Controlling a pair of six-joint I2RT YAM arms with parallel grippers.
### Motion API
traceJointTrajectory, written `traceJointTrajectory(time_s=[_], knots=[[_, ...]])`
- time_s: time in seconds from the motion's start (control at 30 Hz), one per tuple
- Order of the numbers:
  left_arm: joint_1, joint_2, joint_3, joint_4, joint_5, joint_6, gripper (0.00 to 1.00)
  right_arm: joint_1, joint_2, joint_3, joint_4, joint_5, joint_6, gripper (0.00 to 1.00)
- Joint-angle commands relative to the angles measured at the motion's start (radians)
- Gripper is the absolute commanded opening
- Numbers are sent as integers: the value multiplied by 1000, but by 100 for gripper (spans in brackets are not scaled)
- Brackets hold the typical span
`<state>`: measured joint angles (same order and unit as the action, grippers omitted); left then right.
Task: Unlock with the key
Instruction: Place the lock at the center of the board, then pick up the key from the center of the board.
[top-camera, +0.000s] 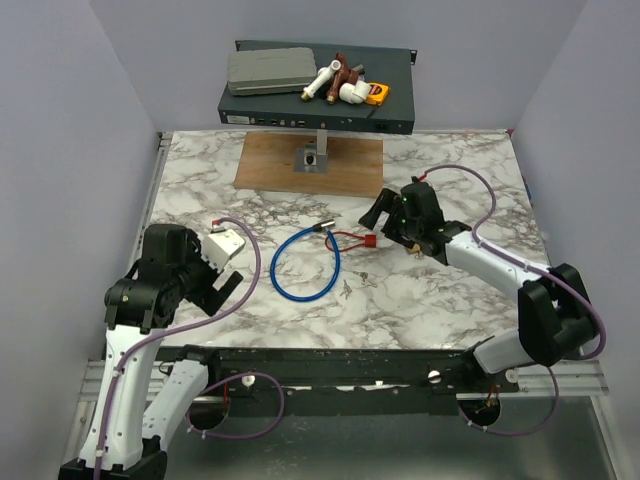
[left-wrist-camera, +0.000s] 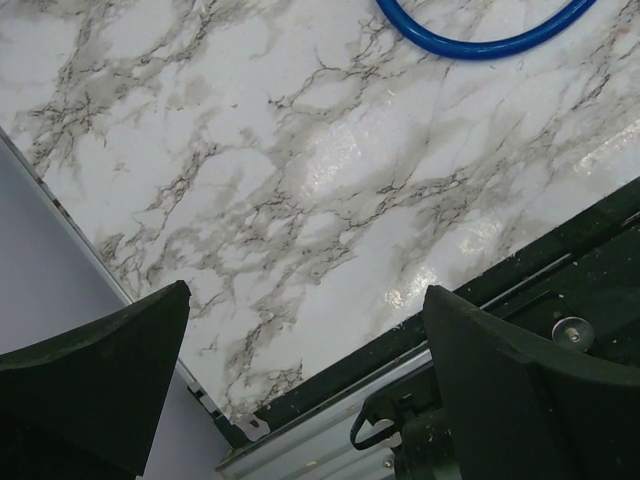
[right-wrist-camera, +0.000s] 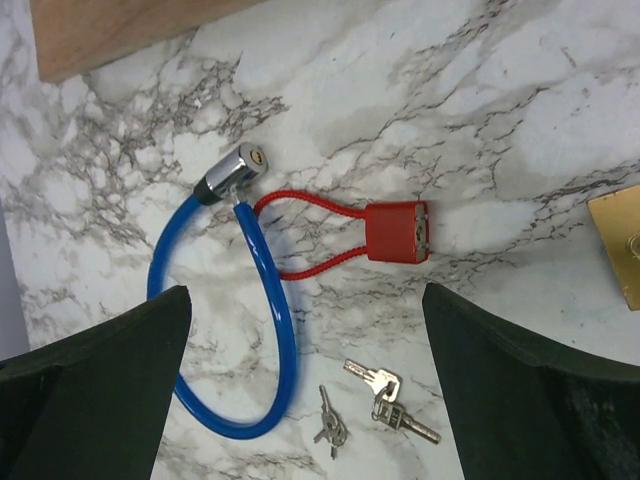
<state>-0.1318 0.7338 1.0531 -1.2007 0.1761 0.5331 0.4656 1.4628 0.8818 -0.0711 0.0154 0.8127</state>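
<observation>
Two small bunches of silver keys lie loose on the marble table (top-camera: 200, 190). In the right wrist view the bigger bunch (right-wrist-camera: 388, 398) sits at lower centre, and the smaller bunch (right-wrist-camera: 330, 428) is just to its left, near the bottom edge. They are close together but do not touch. Which bunch holds the key for the lock cannot be told.

The right gripper (right-wrist-camera: 305, 298) hangs above them with its fingers spread wide and nothing between them. Neither finger touches a key.

Just above the keys lies a red cable lock (right-wrist-camera: 397, 232), its block-shaped body on the right and its thin loop reaching left. The loop's left end meets a blue cable (right-wrist-camera: 272, 300); whether it runs around that cable cannot be told. The blue cable curls into a loop at lower left and ends in a silver plug (right-wrist-camera: 228, 175) at its top.

A wooden board (right-wrist-camera: 120, 30) fills the upper left corner, and a brass-coloured flat piece (right-wrist-camera: 615, 245) is cut off by the right edge.

The left gripper (left-wrist-camera: 305, 295) is also spread wide and holds nothing. It is over bare marble at the lower left of the overhead view, well apart from the keys.
</observation>
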Motion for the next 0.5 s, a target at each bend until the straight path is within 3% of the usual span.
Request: traceJointTrajectory(time_s=[0.0,0.17,0.47], knots=[[7,1,-62,13,14,-5,98,39,-13,64,-120,99,-89,99],[7,68,-94,29,53,-29,98,56,-35,21,-194,208,-132,92],[7,125,-136,6,108,-1,98,297,-139,-199,-158,365,-121,75]])
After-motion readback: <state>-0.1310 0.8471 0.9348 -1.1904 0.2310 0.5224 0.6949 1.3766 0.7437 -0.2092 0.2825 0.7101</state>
